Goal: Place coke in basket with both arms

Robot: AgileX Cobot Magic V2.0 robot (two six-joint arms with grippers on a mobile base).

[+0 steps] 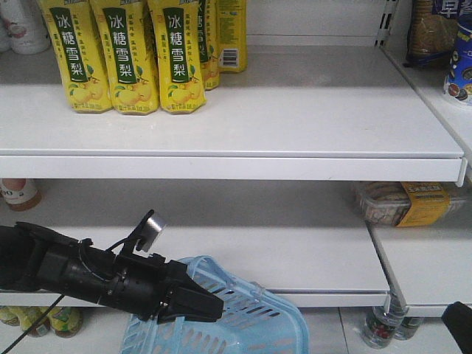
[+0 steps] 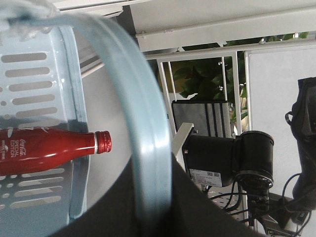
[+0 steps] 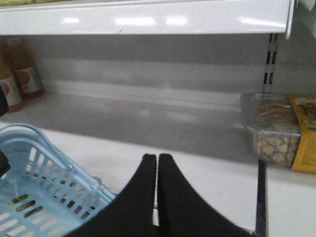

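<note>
The light blue basket hangs low in front of the shelves, held up by its handle. My left gripper is shut on that handle, with the basket's slotted wall to its right. The red coke bottle lies on its side inside the basket, cap pointing right in the left wrist view. My right gripper is shut and empty, held in front of the lower shelf, to the right of the basket's corner. In the front view only a black tip of the right arm shows at the bottom right.
Yellow pear-drink cartons stand on the upper shelf. A clear snack box with a yellow label sits on the lower shelf at right, also in the right wrist view. Bottles stand at far left. Bottles stand below.
</note>
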